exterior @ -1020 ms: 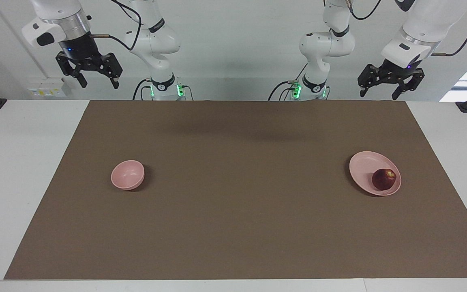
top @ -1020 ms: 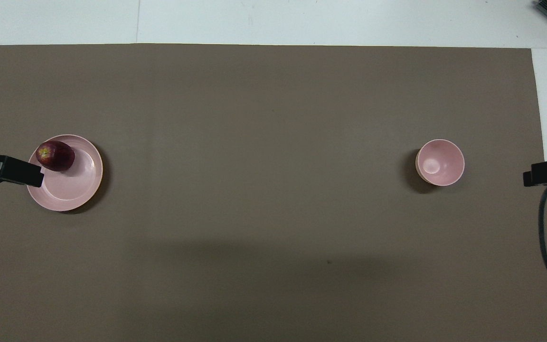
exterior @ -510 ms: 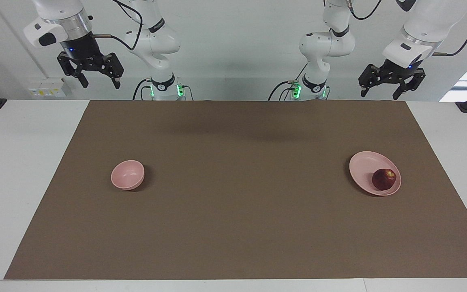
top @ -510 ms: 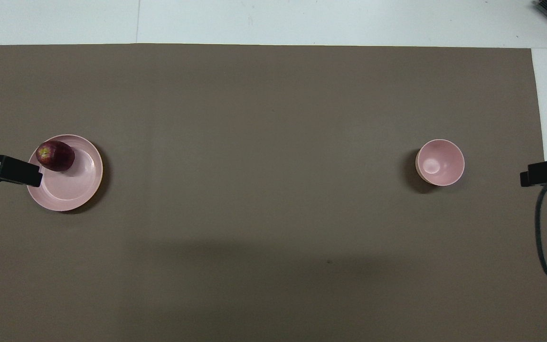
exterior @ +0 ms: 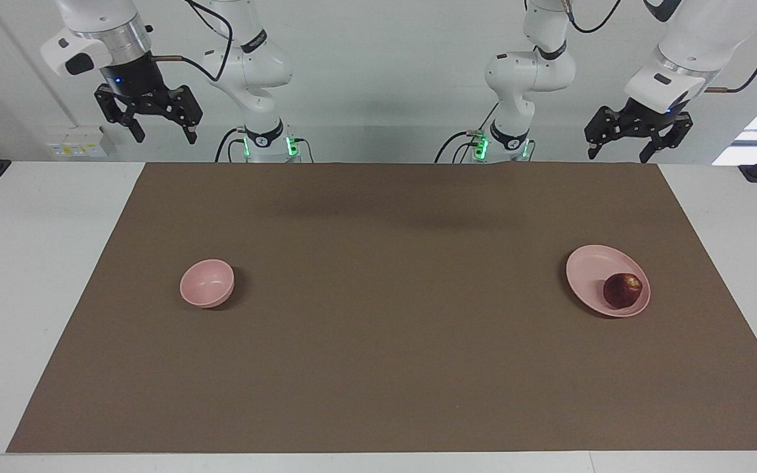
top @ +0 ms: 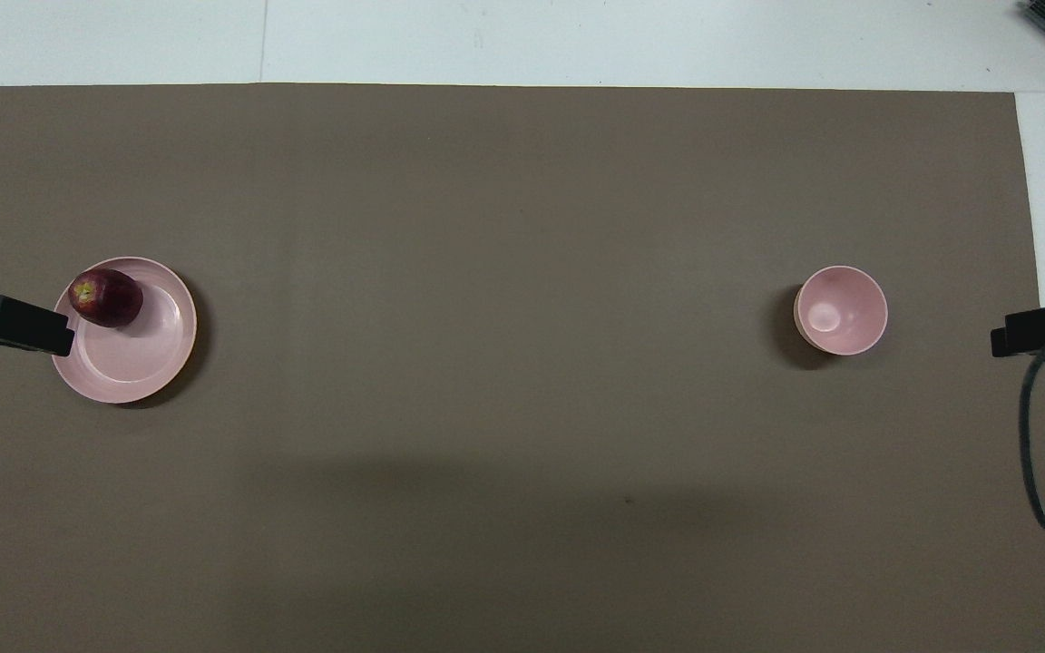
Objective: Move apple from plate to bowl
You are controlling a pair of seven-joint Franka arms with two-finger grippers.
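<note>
The dark red apple [exterior: 623, 290] lies on the pale pink plate [exterior: 592, 269], on the part of it farther from the robots, toward the left arm's end of the table. It also shows in the overhead view [top: 105, 297] on the plate [top: 137, 363]. The small pink bowl [exterior: 206, 283] stands empty toward the right arm's end and shows in the overhead view [top: 841, 310]. My left gripper [exterior: 618, 156] hangs open and empty, high above the table at the plate's end. My right gripper [exterior: 163, 138] hangs open and empty, high at the bowl's end.
A brown mat [exterior: 378, 368] covers most of the white table [exterior: 30, 263]. In the overhead view a finger of the left gripper [top: 24, 326] overlaps the plate's edge, and a finger of the right gripper [top: 1030, 331] shows beside a black cable [top: 1030, 453].
Both grippers have stayed at about the same height and stayed open. The apple, plate and bowl have not moved.
</note>
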